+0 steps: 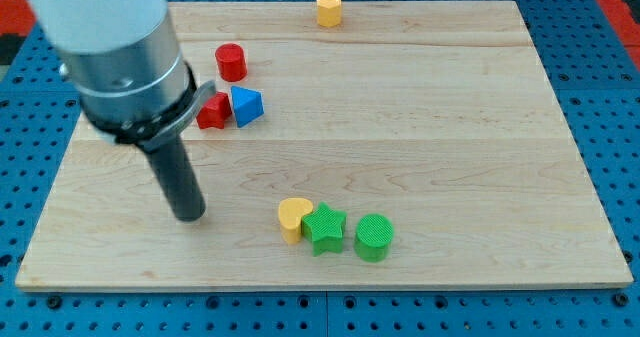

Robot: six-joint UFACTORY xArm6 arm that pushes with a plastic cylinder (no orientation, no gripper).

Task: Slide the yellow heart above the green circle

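You see a pale wooden board (420, 127) with fine grain, on a blue pegboard surface dotted with dark holes. Yellow heart (293, 218), green star (325, 227), green circle (374, 237) with ribbed top. Red cylinder (231, 62), a second red block (213, 111), blue block (246, 107). Yellow-orange hexagon (329, 9). Rod dark, my tip (189, 217) black; housing above grey and white.

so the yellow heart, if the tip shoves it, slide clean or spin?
The yellow heart looks squat and flat-based, so it should slide rather than tip. Its lobed outline suggests an off-centre push would spin it. It appears to touch the green star, so a push from my tip toward the view's right likely drags that along.
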